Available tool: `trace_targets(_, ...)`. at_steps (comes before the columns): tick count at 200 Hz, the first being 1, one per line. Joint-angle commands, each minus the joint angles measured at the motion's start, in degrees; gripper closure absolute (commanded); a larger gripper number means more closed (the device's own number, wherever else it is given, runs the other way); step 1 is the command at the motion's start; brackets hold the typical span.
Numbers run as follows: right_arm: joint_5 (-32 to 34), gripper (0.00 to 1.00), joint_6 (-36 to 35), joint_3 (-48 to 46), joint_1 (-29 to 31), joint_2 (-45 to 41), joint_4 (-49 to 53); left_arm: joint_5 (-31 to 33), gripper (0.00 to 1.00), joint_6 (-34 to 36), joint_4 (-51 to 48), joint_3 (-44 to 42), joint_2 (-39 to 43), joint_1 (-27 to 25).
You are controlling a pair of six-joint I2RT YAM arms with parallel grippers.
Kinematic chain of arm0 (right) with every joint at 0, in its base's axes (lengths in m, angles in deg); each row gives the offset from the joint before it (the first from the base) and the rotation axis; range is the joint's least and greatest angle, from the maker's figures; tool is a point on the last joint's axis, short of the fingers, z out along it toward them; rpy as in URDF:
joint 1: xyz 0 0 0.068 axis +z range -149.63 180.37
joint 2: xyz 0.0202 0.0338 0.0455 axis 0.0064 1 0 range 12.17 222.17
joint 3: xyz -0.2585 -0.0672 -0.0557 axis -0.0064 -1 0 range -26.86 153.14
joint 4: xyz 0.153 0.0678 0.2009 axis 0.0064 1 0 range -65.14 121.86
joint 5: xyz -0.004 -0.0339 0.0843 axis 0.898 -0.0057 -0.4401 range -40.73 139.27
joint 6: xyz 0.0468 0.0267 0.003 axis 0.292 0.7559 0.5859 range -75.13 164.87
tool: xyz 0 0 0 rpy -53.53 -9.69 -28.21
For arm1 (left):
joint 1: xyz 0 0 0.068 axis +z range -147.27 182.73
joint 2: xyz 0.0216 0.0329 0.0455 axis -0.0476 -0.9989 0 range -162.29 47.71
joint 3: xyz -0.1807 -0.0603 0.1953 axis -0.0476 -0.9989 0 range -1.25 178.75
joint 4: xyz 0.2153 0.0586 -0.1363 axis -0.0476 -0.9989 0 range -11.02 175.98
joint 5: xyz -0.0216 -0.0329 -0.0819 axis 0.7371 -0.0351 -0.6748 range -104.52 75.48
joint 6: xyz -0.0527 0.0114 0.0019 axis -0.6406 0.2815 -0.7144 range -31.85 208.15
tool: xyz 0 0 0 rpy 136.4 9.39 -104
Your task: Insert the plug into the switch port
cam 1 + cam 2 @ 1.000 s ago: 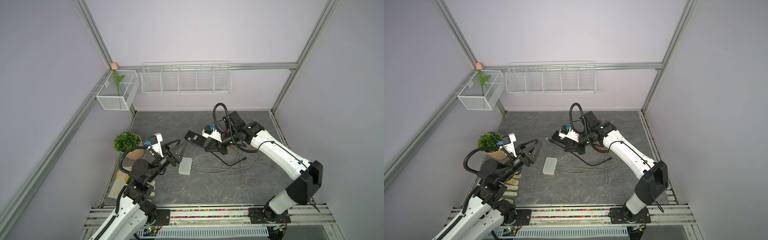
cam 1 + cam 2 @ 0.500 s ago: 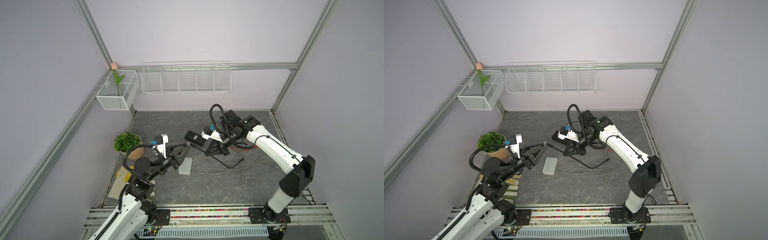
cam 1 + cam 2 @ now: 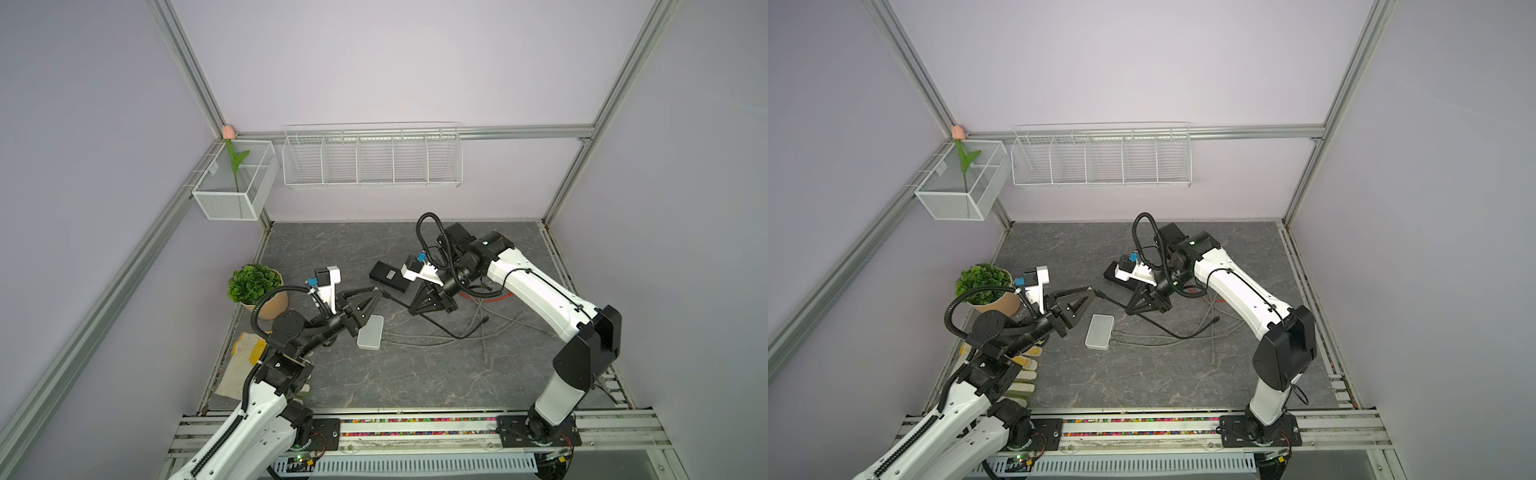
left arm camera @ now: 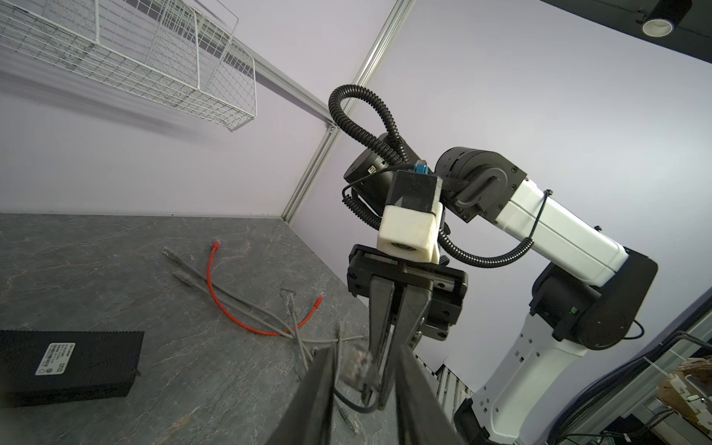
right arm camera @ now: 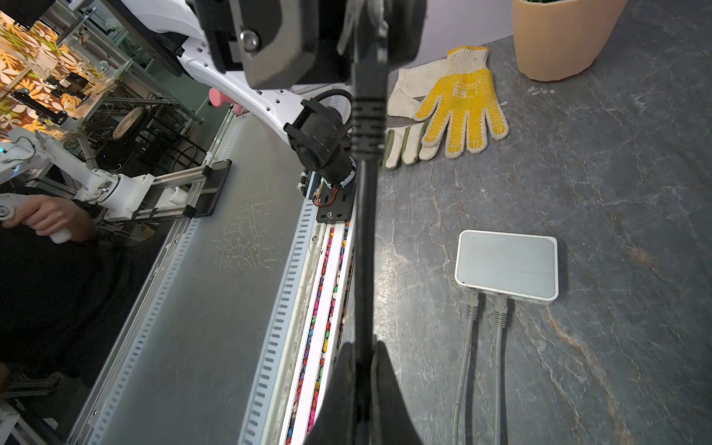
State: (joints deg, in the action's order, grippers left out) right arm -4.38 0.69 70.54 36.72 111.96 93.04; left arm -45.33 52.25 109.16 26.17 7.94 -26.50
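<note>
The clear plug (image 4: 356,362) on a black cable (image 5: 364,231) hangs in the air between the two arms. My right gripper (image 5: 364,343) is shut on that cable a short way behind the plug, seen in both top views (image 3: 412,310) (image 3: 1128,311). My left gripper (image 4: 366,348) stands narrowly open around the plug, with a gap showing on each side; in both top views its tips (image 3: 380,291) (image 3: 1093,289) meet the plug end. The white switch (image 3: 370,331) (image 5: 506,264) lies flat on the table just below the left gripper, with two grey cables (image 5: 472,308) plugged into its side.
A black box (image 3: 388,276) lies behind the grippers. Loose grey and red cables (image 4: 231,300) sprawl under the right arm. A potted plant (image 3: 253,282) and gloves (image 5: 458,100) sit by the left arm. The front rail (image 3: 415,424) borders the table.
My left gripper has reached toward the right gripper and its jaws have narrowed from wide open to close around the plug. The right gripper has kept its hold on the cable.
</note>
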Motion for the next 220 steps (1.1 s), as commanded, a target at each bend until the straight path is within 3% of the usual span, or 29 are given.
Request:
trace_targets(1, -2.07, 0.93, -2.18, 0.86, -0.31, 0.30, 1.44, -1.35, 0.76, -0.14, 2.78, 0.53, -0.40, 0.38)
trace_targets(47, -0.87, 0.93, -0.73, 0.78, -0.37, 0.33, 0.29, -0.91, 1.00, 0.44, 1.50, 0.62, -0.29, 0.40)
trace_targets(74, 2.53, 0.91, 3.70, -0.23, -0.32, -0.78, -3.34, 0.99, 1.00, 0.98, -0.74, 0.71, 0.95, 0.39)
trace_targets(96, 11.93, 0.80, 14.92, -6.03, -0.17, -5.19, -17.00, 4.64, 1.00, 1.83, -5.50, 1.56, 2.25, 0.40)
trace_targets(124, 21.42, 0.75, 21.19, -14.17, 1.51, -13.54, -30.21, 9.46, 1.00, 1.33, -9.42, 1.80, 3.12, 0.35)
trace_targets(146, 31.85, 0.66, 22.69, -18.91, 5.09, -19.15, -37.25, 11.11, 1.00, -0.23, -9.21, 1.02, 3.31, 0.39)
trace_targets(149, 33.15, 0.61, 22.98, -19.57, 5.53, -19.78, -38.17, 11.34, 1.00, -0.42, -9.14, 0.91, 3.23, 0.40)
trace_targets(153, 34.77, 0.44, 23.49, -20.17, 6.24, -20.46, -39.37, 11.64, 1.00, -0.76, -9.05, 0.76, 3.21, 0.38)
trace_targets(161, 35.82, 0.02, 23.78, -21.19, 7.19, -21.61, -40.72, 11.82, 1.00, -1.05, -8.19, 0.31, 2.99, 0.39)
trace_targets(163, 35.81, 0.09, 23.75, -21.31, 7.36, -21.88, -40.82, 11.82, 1.00, -1.27, -7.98, 0.23, 2.91, 0.40)
trace_targets(166, 35.87, 0.12, 23.88, -21.53, 7.45, -22.15, -41.08, 11.82, 1.00, -1.40, -7.78, 0.11, 2.81, 0.36)
trace_targets(199, 39.12, 0.12, 31.33, -25.61, 7.61, -24.85, -49.57, 13.10, 1.00, -2.05, -7.60, -0.26, 1.76, 0.31)
trace_targets(220, 36.79, 0.12, 33.69, -27.03, 7.60, -25.55, -53.00, 13.47, 1.00, -2.84, -7.62, -0.26, 1.37, 0.26)
